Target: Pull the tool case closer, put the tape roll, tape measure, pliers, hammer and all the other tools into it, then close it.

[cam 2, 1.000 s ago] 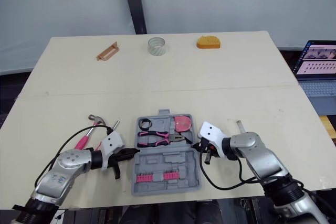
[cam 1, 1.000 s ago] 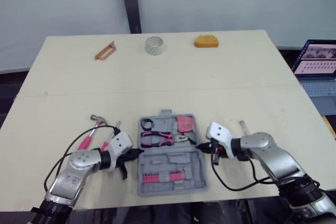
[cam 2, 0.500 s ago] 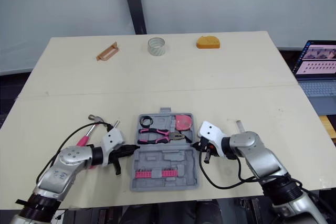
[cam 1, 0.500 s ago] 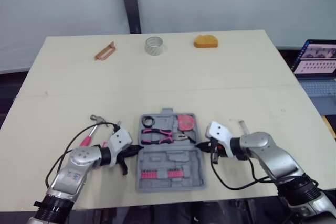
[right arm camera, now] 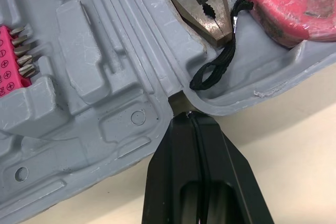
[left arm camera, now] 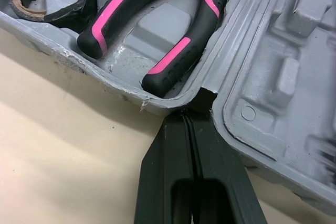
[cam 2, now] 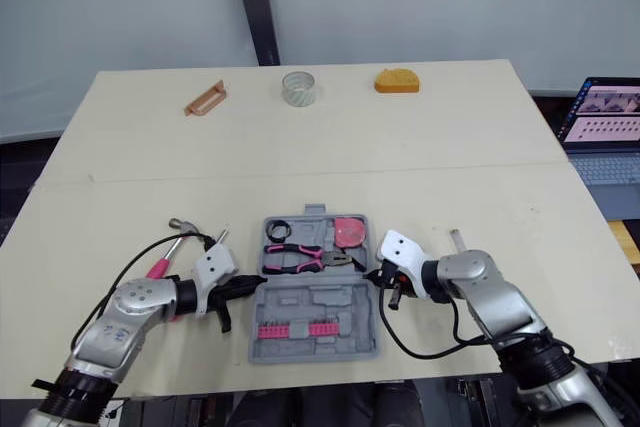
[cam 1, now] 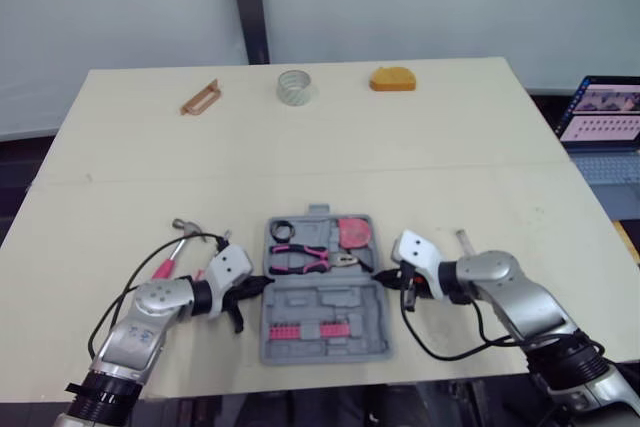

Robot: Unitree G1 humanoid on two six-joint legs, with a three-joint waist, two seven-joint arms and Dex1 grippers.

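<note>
Tool case lies open, long axis front-to-back, left gripper and right gripper clenched at its hinge.

Left gripper pinched closed, right gripper likewise, forearms angled inward

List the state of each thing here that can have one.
Grey plastic tool case: open.
Pink-and-black pliers: in the case, jaws closed.
Pink tape measure: in the case.
Black tape roll: in the case.
Pink-handled hammer: on the table, outside.
Left gripper: shut, at the case's hinge.
Right gripper: shut, at the hinge.
</note>
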